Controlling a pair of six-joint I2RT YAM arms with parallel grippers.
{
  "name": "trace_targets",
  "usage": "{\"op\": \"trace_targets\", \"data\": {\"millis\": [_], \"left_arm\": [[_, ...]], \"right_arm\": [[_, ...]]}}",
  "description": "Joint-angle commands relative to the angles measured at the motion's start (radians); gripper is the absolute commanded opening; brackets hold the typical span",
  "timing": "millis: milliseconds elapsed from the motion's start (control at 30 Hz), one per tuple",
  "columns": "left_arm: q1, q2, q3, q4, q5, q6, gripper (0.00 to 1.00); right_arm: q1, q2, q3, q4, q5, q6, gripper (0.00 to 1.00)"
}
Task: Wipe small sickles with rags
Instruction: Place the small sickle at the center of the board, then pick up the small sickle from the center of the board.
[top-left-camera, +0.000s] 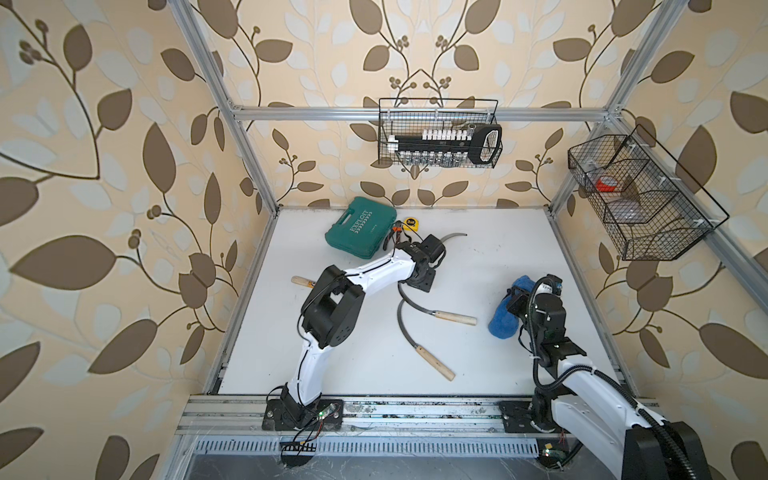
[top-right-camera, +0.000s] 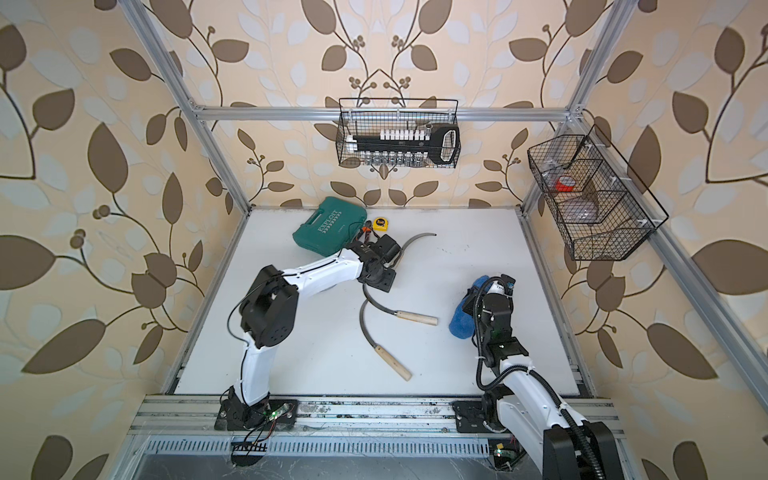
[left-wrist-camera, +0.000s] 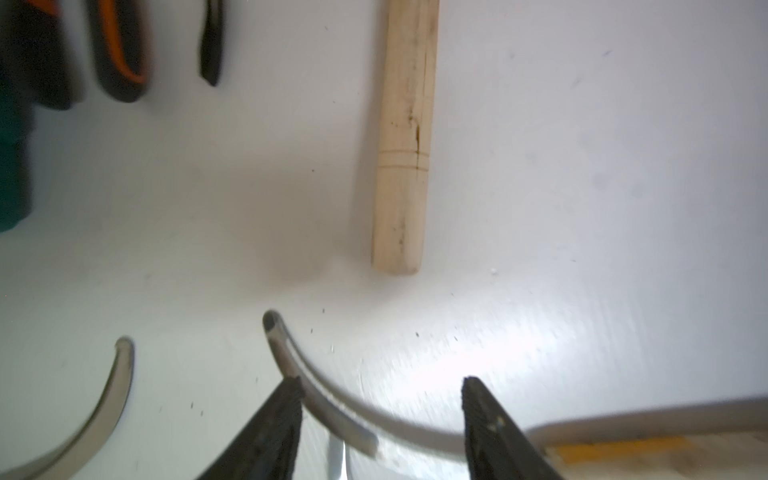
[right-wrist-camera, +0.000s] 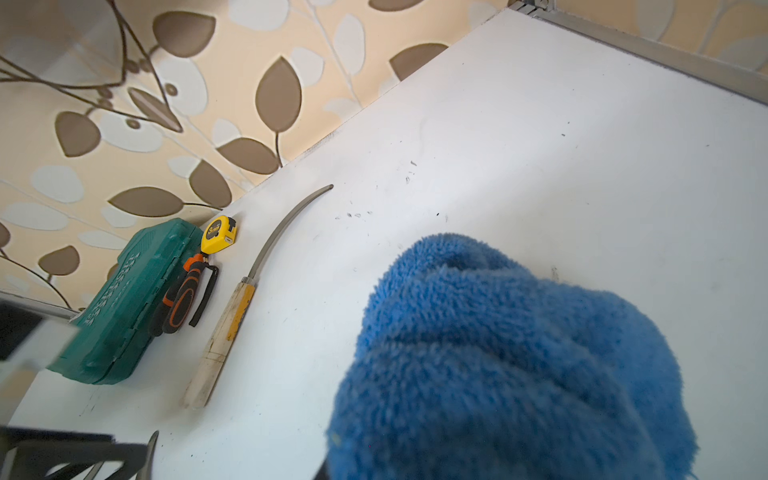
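Left end effector (left-wrist-camera: 381, 380): released. The jaws stand apart and the fingers (left-wrist-camera: 274, 432) sit astride the blade of the middle sickle (top-left-camera: 455, 317), which lies on the worktop (top-left-camera: 519, 232). Nothing is grasped.
Right end effector (top-left-camera: 514, 300): clenched on the rag (top-left-camera: 503, 322), a bunched blue cloth near the right edge, well apart from every sickle.
Step in hand (judged): securing a sickle so that the rag can be drawn along it.
Recommended grip: the handle, not the blade. The blade is thin and lies flat, and would likely slip or twist in the grip.
Recommended wipe: from handle end to tip, following the curve, with the rag folded over both faces.
Clearance: the blade tip of the near sickle (top-left-camera: 435, 363) lies near the straddled blade, so a closing finger could snag it.
Middle sickle, axis: lies flat. The handle points toward the right arm; the blade arcs back toward the far left, with its tip beneath the left end effector.
Near sickle, axis: diagonal. The handle points toward the near edge and the blade curves toward the far side.
Far sickle (right-wrist-camera: 224, 328): beside the pliers (right-wrist-camera: 178, 299). The butt points toward the left end effector and the tip toward the far right.
Fourth sickle (top-left-camera: 300, 281): only a handle end shows, left of the left arm.
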Motion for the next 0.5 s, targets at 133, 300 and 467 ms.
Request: {"op": "trace_targets", "data": {"millis": [133,300,467], "left_arm": [[-0.161,-0.436,-0.413,0.207,-0.204,-0.268,0.77],[-0.228,-0.589,-0.621,0.223,-0.247,-0.427,0.92],[-0.311,-0.65,-0.734,0.207,-0.289,-0.535,0.99]], "right_arm": [[-0.003,0.003,0.035,0.016,-0.017,0.003,0.06],[-0.003,0.002,0.034,0.014,-0.02,0.002,0.06],[-0.003,0.003,0.034,0.018,-0.023,0.002,0.06]]}}
